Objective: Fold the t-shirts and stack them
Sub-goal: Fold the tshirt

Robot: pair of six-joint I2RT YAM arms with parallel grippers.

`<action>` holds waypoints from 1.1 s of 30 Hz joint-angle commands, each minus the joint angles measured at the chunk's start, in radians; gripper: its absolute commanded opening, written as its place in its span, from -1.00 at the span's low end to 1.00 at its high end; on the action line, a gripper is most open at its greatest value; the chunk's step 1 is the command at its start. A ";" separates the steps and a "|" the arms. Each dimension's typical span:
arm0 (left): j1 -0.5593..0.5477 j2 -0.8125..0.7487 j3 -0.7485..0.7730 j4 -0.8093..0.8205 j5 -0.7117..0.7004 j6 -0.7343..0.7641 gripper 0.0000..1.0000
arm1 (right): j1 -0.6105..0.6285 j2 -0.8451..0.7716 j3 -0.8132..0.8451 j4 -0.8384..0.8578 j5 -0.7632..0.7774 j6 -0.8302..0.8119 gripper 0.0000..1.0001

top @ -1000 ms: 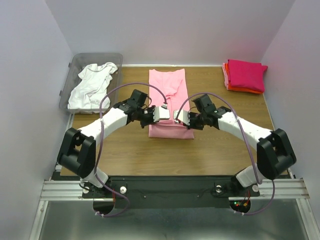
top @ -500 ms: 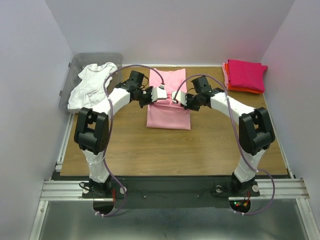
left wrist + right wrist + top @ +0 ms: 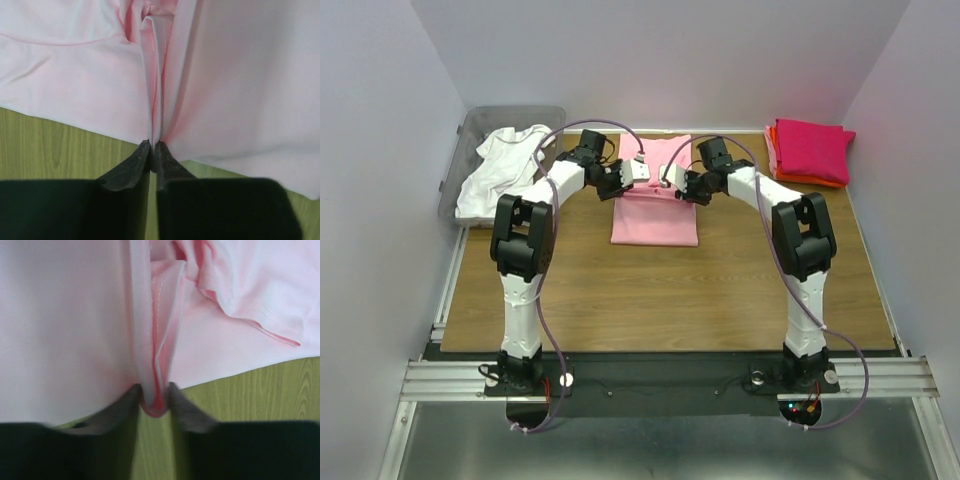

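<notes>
The light pink t-shirt (image 3: 655,215) lies on the wooden table, its near part doubled over toward the back. My left gripper (image 3: 645,170) and right gripper (image 3: 665,177) meet over its far half. In the left wrist view the left gripper (image 3: 151,145) is shut on a thin pinch of pink t-shirt (image 3: 240,85). The right gripper (image 3: 154,390) pinches a thicker fold of the same t-shirt (image 3: 65,315), its jaws a little apart around the cloth. A white t-shirt (image 3: 505,170) lies crumpled in the bin. Folded magenta (image 3: 813,145) and orange (image 3: 810,181) t-shirts are stacked at the back right.
The clear grey plastic bin (image 3: 455,165) stands at the back left corner. Bare wooden table (image 3: 650,290) stretches between the pink shirt and the arm bases. Purple-grey walls close in the table on three sides.
Both grippers have moved away from the bases toward the back of the table, carrying the shirt's near edge over itself. The arms now stretch out and the shirt looks shorter.
</notes>
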 commanded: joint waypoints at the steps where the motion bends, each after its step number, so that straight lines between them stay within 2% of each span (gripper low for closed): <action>1: 0.017 -0.002 0.069 0.030 -0.032 -0.039 -0.22 | -0.010 0.017 0.085 0.021 0.033 0.030 -0.12; 2: 0.018 -0.014 0.072 0.045 -0.034 -0.059 -0.08 | -0.010 0.014 0.097 0.023 0.045 0.064 0.21; 3: 0.025 -0.023 0.078 0.051 -0.037 -0.068 0.16 | -0.013 0.009 0.108 0.023 0.056 0.085 0.50; 7: 0.046 -0.091 0.073 0.083 -0.037 -0.145 0.19 | -0.022 -0.073 0.108 0.023 0.045 0.170 0.53; 9: 0.054 -0.152 0.031 0.080 -0.005 -0.183 0.18 | -0.024 -0.152 0.053 0.023 0.030 0.216 0.51; 10: 0.055 -0.181 -0.044 0.080 0.004 -0.198 0.18 | -0.024 -0.182 0.022 0.021 0.016 0.223 0.47; 11: 0.055 -0.244 -0.092 0.090 0.024 -0.197 0.17 | -0.024 -0.245 -0.055 0.021 0.002 0.233 0.33; 14: 0.037 -0.357 -0.291 0.116 0.043 -0.191 0.10 | -0.015 -0.328 -0.179 0.020 -0.047 0.245 0.06; 15: 0.029 -0.376 -0.333 0.117 0.035 -0.185 0.01 | 0.002 -0.360 -0.243 0.021 -0.041 0.251 -0.08; 17: 0.005 -0.420 -0.435 0.131 0.033 -0.183 -0.04 | 0.017 -0.387 -0.303 0.019 -0.039 0.260 -0.17; 23: -0.075 -0.467 -0.606 0.175 -0.026 -0.139 0.03 | 0.085 -0.397 -0.430 0.033 -0.036 0.270 -0.18; 33: -0.116 -0.390 -0.648 0.277 -0.105 -0.099 0.13 | 0.122 -0.324 -0.504 0.176 0.024 0.242 -0.05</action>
